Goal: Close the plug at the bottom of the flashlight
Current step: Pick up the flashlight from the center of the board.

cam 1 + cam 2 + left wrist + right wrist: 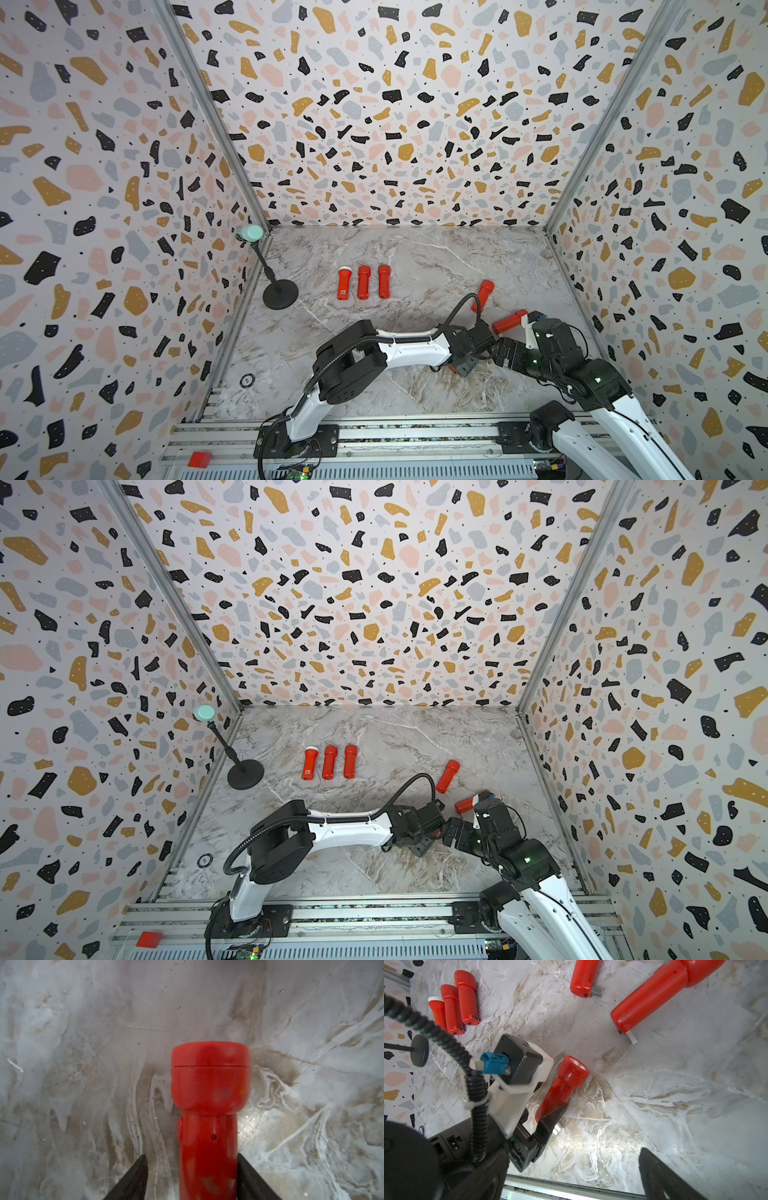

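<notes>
A red flashlight (209, 1084) lies on the marble table (374, 249), lens end away from my left gripper (191, 1155). That gripper straddles its handle: one finger touches the body, and a gap shows between the body and the other finger (137, 1176). In the right wrist view the same flashlight (562, 1086) has its silvery plug (556, 1129) folded out at the tail, just past the left finger. In both top views it is almost hidden under the wrist; only a red bit (452, 368) shows. My right gripper (505, 349) hovers beside it, wide open and holding nothing; both fingers show.
Three red flashlights (363, 282) lie in a row mid-table. Two more lie at right (482, 295) (509, 322), their plugs folded out (596, 992) (632, 1038). A black microphone stand (280, 293) stands at left. The metal rail (374, 432) runs along the front edge.
</notes>
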